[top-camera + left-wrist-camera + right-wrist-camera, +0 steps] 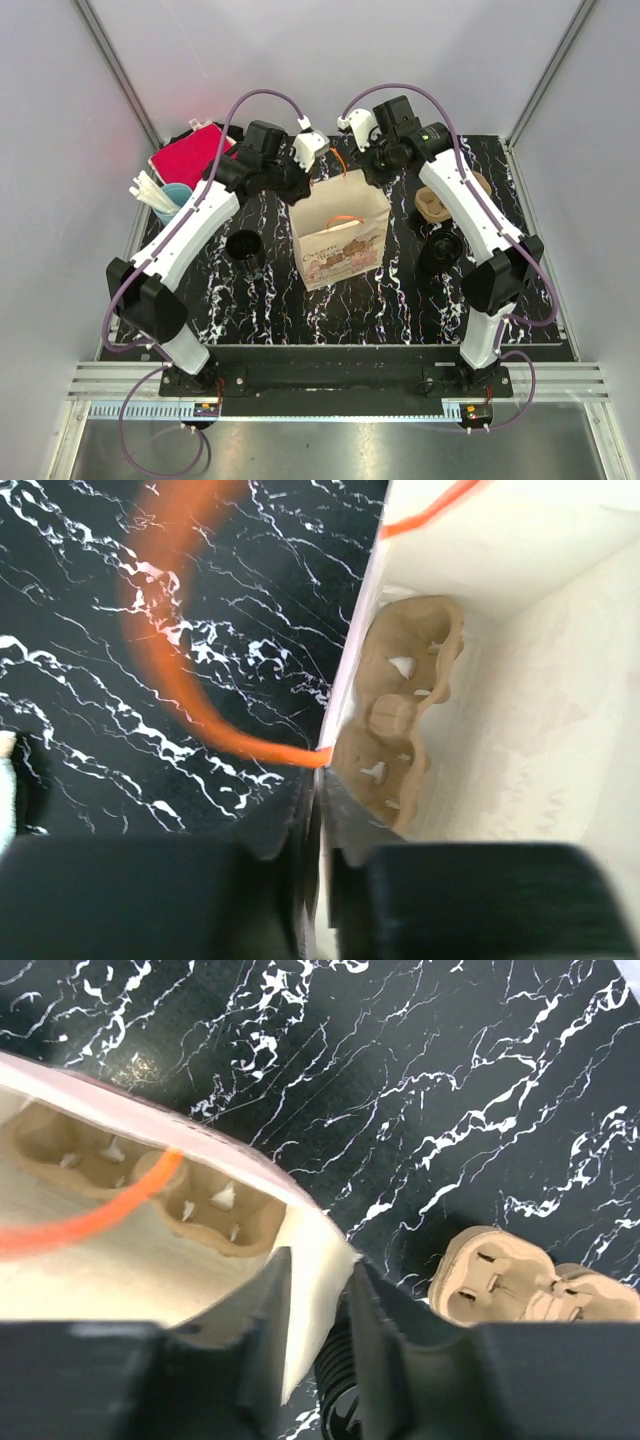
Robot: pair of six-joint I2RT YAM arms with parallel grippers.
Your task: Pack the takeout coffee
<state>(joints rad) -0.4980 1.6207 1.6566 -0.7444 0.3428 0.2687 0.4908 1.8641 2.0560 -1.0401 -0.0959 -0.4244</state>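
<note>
Paper bag [340,235] upright at table [400,300] centre, rim pinched at both ends
Left gripper [318,825] clamps rim at 9 o'clock, right gripper [318,1290] at 3 o'clock; one cup carrier [400,710] inside, second carrier [520,1285] outside at 3 o'clock

- Black tabletop [400,300], veined in white like marble.
- Red cloth [190,152], lying at the far left corner.
- Pale blue cup [178,202], just beside the cloth, holding white sticks [148,188].
- Aluminium rail [560,380], along the near edge.
</note>
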